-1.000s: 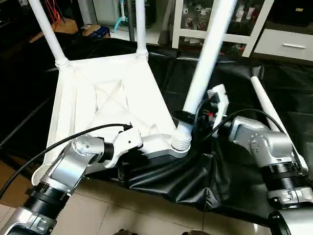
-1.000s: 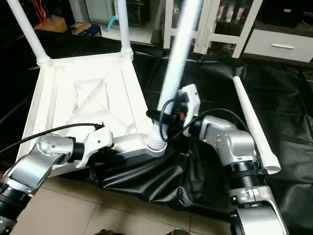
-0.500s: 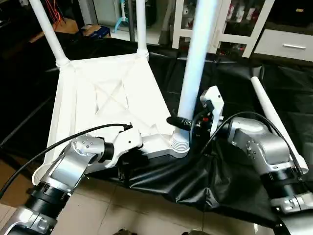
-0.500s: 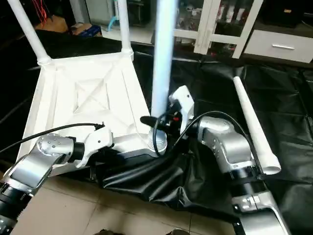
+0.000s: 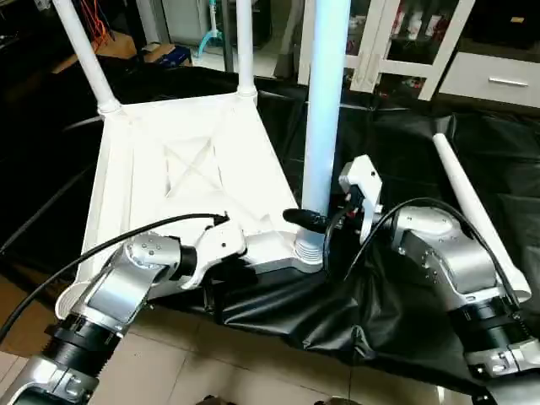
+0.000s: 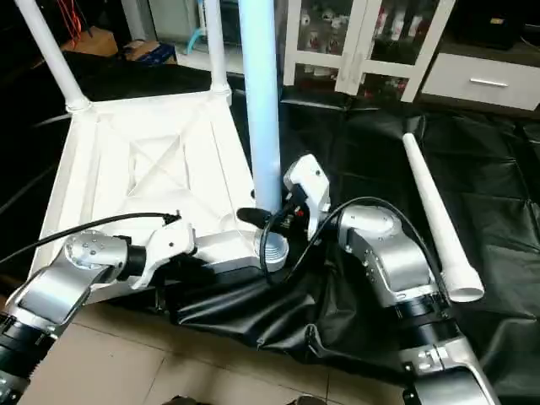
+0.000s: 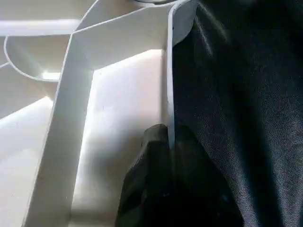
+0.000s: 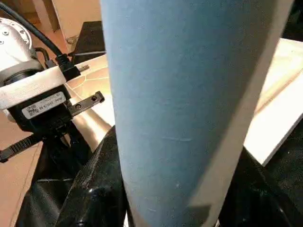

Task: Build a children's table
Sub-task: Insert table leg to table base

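Pinched tight, my left gripper (image 7: 168, 142) clamps the thin near rim of the white table top (image 5: 194, 160), which lies upside down on black sheeting (image 5: 405, 152), X-ribs showing. My right gripper (image 5: 314, 223) wraps its black fingers around a white tubular leg (image 5: 325, 101) standing upright in the near corner socket. Two legs rise at the far corners; another leg (image 5: 472, 207) lies loose on the sheeting to my right.

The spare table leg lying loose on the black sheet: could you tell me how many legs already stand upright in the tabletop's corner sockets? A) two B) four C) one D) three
D: two far legs and the near leg in the right claw stand on the tabletop; the spare leg lies apart.
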Motion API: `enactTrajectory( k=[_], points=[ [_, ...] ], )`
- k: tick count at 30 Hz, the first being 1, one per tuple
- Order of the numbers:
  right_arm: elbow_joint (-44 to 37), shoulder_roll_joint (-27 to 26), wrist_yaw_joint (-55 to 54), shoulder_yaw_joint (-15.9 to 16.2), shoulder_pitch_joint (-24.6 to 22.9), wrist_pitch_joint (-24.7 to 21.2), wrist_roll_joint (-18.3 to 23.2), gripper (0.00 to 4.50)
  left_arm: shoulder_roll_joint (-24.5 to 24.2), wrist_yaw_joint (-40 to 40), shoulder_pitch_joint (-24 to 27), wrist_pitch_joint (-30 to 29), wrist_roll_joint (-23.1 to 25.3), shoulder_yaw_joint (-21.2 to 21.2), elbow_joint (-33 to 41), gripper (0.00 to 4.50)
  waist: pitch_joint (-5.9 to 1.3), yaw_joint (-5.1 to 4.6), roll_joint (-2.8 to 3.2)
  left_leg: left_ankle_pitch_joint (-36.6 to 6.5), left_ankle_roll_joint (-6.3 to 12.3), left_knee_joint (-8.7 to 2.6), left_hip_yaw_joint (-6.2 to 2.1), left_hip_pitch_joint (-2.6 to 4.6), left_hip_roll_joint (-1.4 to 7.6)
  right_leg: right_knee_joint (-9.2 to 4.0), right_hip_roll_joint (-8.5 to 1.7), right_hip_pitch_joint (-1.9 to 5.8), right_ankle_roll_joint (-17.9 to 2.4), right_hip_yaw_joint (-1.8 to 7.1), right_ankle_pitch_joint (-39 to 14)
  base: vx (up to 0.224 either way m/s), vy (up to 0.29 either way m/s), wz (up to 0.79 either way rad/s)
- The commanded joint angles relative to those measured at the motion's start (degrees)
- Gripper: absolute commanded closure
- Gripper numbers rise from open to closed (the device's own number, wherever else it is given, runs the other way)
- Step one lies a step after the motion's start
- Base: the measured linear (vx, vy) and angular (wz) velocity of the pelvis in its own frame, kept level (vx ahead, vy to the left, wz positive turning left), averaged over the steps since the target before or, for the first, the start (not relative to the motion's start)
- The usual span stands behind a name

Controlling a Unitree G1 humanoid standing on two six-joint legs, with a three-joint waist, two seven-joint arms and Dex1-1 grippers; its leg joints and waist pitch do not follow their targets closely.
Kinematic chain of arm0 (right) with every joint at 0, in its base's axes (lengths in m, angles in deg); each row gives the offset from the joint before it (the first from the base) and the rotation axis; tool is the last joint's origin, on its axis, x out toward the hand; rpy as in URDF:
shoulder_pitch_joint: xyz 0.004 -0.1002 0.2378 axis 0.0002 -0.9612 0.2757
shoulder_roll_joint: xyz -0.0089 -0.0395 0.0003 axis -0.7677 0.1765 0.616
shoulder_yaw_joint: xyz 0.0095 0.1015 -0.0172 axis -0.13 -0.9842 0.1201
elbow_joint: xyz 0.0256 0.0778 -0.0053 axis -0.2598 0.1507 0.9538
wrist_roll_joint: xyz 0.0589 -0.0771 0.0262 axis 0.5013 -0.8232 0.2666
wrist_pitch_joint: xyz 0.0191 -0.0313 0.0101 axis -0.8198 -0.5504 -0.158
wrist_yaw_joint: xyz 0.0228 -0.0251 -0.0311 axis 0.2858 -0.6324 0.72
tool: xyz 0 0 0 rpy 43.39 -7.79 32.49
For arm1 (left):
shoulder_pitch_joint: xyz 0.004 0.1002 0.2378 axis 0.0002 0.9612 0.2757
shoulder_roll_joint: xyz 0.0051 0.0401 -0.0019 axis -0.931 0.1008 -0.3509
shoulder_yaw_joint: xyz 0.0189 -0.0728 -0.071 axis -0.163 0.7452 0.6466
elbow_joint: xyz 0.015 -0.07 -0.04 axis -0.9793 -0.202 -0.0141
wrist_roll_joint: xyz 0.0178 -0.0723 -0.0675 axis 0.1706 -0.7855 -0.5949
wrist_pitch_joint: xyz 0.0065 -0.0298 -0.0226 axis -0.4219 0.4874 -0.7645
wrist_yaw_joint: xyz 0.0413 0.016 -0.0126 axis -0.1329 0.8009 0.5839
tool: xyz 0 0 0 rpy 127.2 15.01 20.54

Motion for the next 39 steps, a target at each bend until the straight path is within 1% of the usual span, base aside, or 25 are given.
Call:
enactTrajectory(
  k=[1, 2, 3, 5, 7, 9, 10, 12, 13, 15, 16, 17, 18, 21, 22, 23, 26, 27, 28, 30, 32, 35, 36, 37, 39],
  points=[
    [4.23, -0.09, -2.23, -0.38, -2.81, -0.64, -1.53, 2.66, 1.05, 1.13, 0.40, 1.77, -0.89, -1.79, -0.62, 4.45, -2.65, -0.46, -0.91, -11.59, 1.12, -5.77, -2.95, 1.37, 6.35, -4.46, -4.48, 1.55, -13.54, 3.75, -14.94, 0.000, 0.000, 0.00],
    [4.65, -0.14, -2.70, -0.98, -2.98, -0.57, -1.39, 2.66, 1.05, 1.13, 0.39, 1.76, -0.89, -1.78, -0.64, 4.45, -2.66, -0.50, -0.90, -11.73, 1.00, -5.77, -2.96, 1.40, 6.36, -4.52, -4.53, 1.53, -13.59, 3.80, -15.12, 0.000, 0.000, 0.00],
    [5.55, -0.16, -3.63, -2.90, -3.69, -0.80, -0.56, 2.66, 1.01, 1.14, 0.38, 1.73, -0.90, -1.74, -0.66, 4.45, -2.55, -0.47, -0.79, -12.65, 0.69, -5.89, -3.05, 1.39, 6.36, -4.57, -4.46, 1.48, -13.43, 3.76, -15.86, 0.000, 0.000, 0.00],
    [5.55, -0.16, -3.63, -2.90, -3.69, -0.80, -0.56, 2.66, 1.01, 1.14, 0.38, 1.73, -0.90, -1.74, -0.66, 4.45, -2.58, -0.44, -0.81, -14.04, 0.17, -5.94, -3.00, 1.76, 6.40, -4.77, -4.38, 1.30, -13.13, 3.78, -16.86, 0.000, 0.000, 0.00],
    [5.61, 1.05, -3.53, -4.36, -5.76, -0.77, 0.04, 2.66, 0.96, 1.19, 0.18, 1.77, -0.88, -1.70, -0.91, 4.45, -2.49, -0.56, -0.79, -14.69, -0.19, -6.10, -3.04, 1.58, 6.40, -4.80, -4.32, 1.35, -12.82, 3.82, -16.98, 0.000, 0.000, 0.00],
    [5.48, 1.56, -3.47, -5.01, -6.84, -0.80, 0.30, 2.66, 0.95, 1.20, 0.05, 1.81, -0.85, -1.68, -1.07, 4.45, -2.52, -0.52, -0.74, -15.03, -0.40, -6.12, -2.99, 1.78, 6.42, -4.81, -4.32, 1.22, -12.77, 3.90, -16.88, 0.000, 0.000, 0.00],
    [5.29, 1.99, -3.37, -5.25, -7.79, -0.56, 0.21, 2.66, 0.95, 1.20, -0.04, 1.85, -0.82, -1.68, -1.19, 4.45, -2.53, -0.55, -0.76, -14.95, -0.41, -6.17, -3.01, 1.61, 6.43, -4.80, -4.35, 1.34, -12.78, 3.92, -16.61, 0.000, 0.000, 0.00],
    [5.05, 2.32, -3.25, -5.29, -8.63, -0.19, 0.00, 2.66, 0.96, 1.19, -0.12, 1.91, -0.79, -1.67, -1.31, 4.45, -2.48, -0.53, -0.68, -15.29, -0.59, -6.27, -2.93, 1.83, 6.43, -4.87, -4.21, 1.19, -12.72, 3.91, -16.33, 0.000, 0.000, 0.00],
    [4.77, 2.56, -3.07, -5.13, -9.29, 0.23, -0.26, 2.66, 0.98, 1.16, -0.19, 1.98, -0.75, -1.67, -1.43, 4.45, -2.49, -0.51, -0.72, -15.32, -0.63, -6.33, -2.97, 1.71, 6.44, -4.86, -4.26, 1.34, -12.71, 3.90, -16.20, 0.000, 0.000, 0.00],
    [3.42, 2.93, -2.46, -4.26, -10.94, 1.12, -0.87, 2.66, 1.12, 1.01, -0.40, 2.21, -0.63, -1.64, -1.79, 4.45, -2.50, -0.55, -0.80, -15.21, -0.42, -6.35, -2.97, 1.65, 6.42, -4.91, -4.36, 1.40, -12.64, 3.96, -16.27, 0.000, 0.000, 0.00],
    [3.42, 2.93, -2.46, -4.26, -10.94, 1.12, -0.87, 2.66, 1.12, 1.01, -0.40, 2.21, -0.63, -1.64, -1.79, 4.45, -2.49, -0.53, -0.81, -15.23, -0.35, -6.34, -2.94, 1.63, 6.41, -5.00, -4.39, 1.39, -12.54, 3.97, -16.55, 0.000, 0.000, 0.00],
    [3.42, 2.93, -2.46, -4.26, -10.94, 1.12, -0.87, 2.66, 1.12, 1.01, -0.40, 2.21, -0.63, -1.64, -1.79, 4.45, -2.52, -0.41, -0.79, -15.20, -0.33, -6.33, -2.87, 1.87, 6.48, -5.06, -4.40, 1.23, -12.46, 4.03, -16.64, 0.000, 0.000, 0.00],
    [2.46, 3.11, -2.15, -3.56, -11.79, 1.38, -1.24, 2.66, 1.17, 0.96, -0.51, 2.27, -0.59, -1.62, -1.92, 4.45, -2.51, -0.46, -0.71, -14.88, -0.20, -6.37, -2.91, 1.72, 6.44, -4.98, -4.30, 1.32, -12.55, 4.03, -16.25, 0.000, 0.000, 0.00],
    [1.64, 3.82, -1.73, -0.52, -12.92, 2.13, -3.25, 2.66, 1.25, 0.88, -0.76, 2.44, -0.51, -1.66, -2.19, 4.45, -2.43, -0.38, -0.82, -14.81, -0.16, -6.45, -2.80, 1.81, 6.50, -5.03, -4.18, 1.20, -12.37, 4.14, -16.01, 0.000, 0.000, 0.00],
    [1.76, 3.88, -1.70, -0.14, -12.92, 2.25, -3.59, 2.66, 1.27, 0.87, -0.80, 2.47, -0.52, -1.69, -2.25, 4.45, -2.38, -0.46, -0.83, -15.15, -0.17, -6.47, -2.77, 1.75, 6.41, -5.08, -4.23, 1.25, -12.45, 4.20, -16.45, 0.000, 0.000, 0.00],
    [1.92, 3.83, -1.70, 0.16, -12.80, 2.31, -3.83, 2.66, 1.27, 0.87, -0.83, 2.51, -0.51, -1.72, -2.29, 4.45, -2.36, -0.48, -0.87, -15.36, -0.15, -6.47, -2.78, 1.71, 6.41, -5.11, -4.27, 1.27, -12.38, 4.22, -16.98, 0.000, 0.000, 0.00],
    [2.14, 3.60, -1.77, 0.51, -12.52, 2.34, -3.99, 2.66, 1.26, 0.86, -0.87, 2.64, -0.50, -1.78, -2.38, 4.45, -1.86, -0.61, -0.91, -19.19, -0.97, -6.72, -2.98, 1.86, 6.40, -5.74, -4.38, 0.99, -11.16, 4.36, -23.05, 0.000, 0.000, 0.00],
    [2.18, 3.44, -1.67, 0.72, -12.24, 2.15, -3.92, 2.66, 1.26, 0.85, -0.89, 2.69, -0.50, -1.79, -2.44, 4.45, -1.75, -0.66, -0.90, -21.63, -1.79, -6.80, -3.14, 2.28, 6.46, -6.07, -4.44, 0.77, -10.35, 4.41, -26.34, 0.000, 0.000, 0.00],
    [2.19, 3.38, -1.63, 0.79, -12.14, 2.08, -3.89, 2.66, 1.26, 0.85, -0.90, 2.71, -0.50, -1.79, -2.47, 4.45, -1.85, -0.66, -1.00, -22.23, -2.11, -6.82, -3.13, 2.51, 6.43, -6.22, -4.41, 0.71, -10.03, 4.40, -27.05, 0.000, 0.000, 0.00],
    [3.15, 2.85, -1.24, 1.89, -10.82, 1.60, -4.23, 2.67, 1.27, 0.79, -0.87, 2.76, -0.52, -1.80, -2.46, 4.49, -1.93, -0.87, -1.17, -22.04, -2.47, -7.02, -3.15, 2.49, 6.44, -6.17, -4.27, 0.72, -9.90, 4.49, -25.79, 0.000, 0.000, 0.00],
    [4.31, 2.33, -1.32, 2.51, -9.67, 1.58, -4.55, 2.67, 1.24, 0.73, -0.74, 2.79, -0.54, -1.83, -2.38, 4.50, -1.92, -0.98, -1.08, -21.53, -2.45, -7.08, -3.06, 2.44, 6.43, -6.02, -4.20, 0.68, -10.34, 4.51, -24.31, 0.000, 0.000, 0.00],
    [5.41, 1.95, -1.55, 2.90, -8.72, 1.56, -4.70, 2.67, 1.23, 0.66, -0.64, 2.78, -0.56, -1.83, -2.31, 4.50, -1.79, -1.35, -1.12, -22.88, -2.74, -7.08, -3.13, 2.41, 6.36, -6.23, -4.32, 0.57, -10.32, 4.57, -26.14, 0.000, 0.000, 0.00],
    [6.71, 1.71, -1.85, 3.22, -7.90, 1.91, -5.21, 2.67, 1.25, 0.62, -0.61, 2.78, -0.57, -1.81, -2.29, 4.50, -1.74, -1.44, -1.37, -23.85, -3.01, -7.12, -3.18, 2.47, 6.42, -6.39, -4.30, 0.47, -9.74, 4.59, -27.49, 0.000, 0.000, 0.00],
    [8.27, 1.12, -2.46, 3.25, -6.96, 2.45, -5.80, 2.67, 1.28, 0.59, -0.60, 2.79, -0.58, -1.80, -2.33, 4.50, -1.81, -1.65, -1.30, -24.40, -3.27, -7.12, -3.33, 2.48, 6.40, -6.30, -4.34, 0.39, -9.64, 4.57, -28.17, 0.000, 0.000, 0.00],
    [9.91, 0.21, -2.97, 3.23, -5.85, 2.77, -6.21, 2.67, 1.33, 0.55, -0.56, 2.76, -0.62, -1.81, -2.29, 4.50, -1.65, -2.03, -1.34, -25.88, -3.69, -7.27, -3.59, 2.15, 6.39, -6.43, -4.39, 0.39, -9.15, 4.51, -29.92, 0.000, 0.000, 0.00]
  ],
)
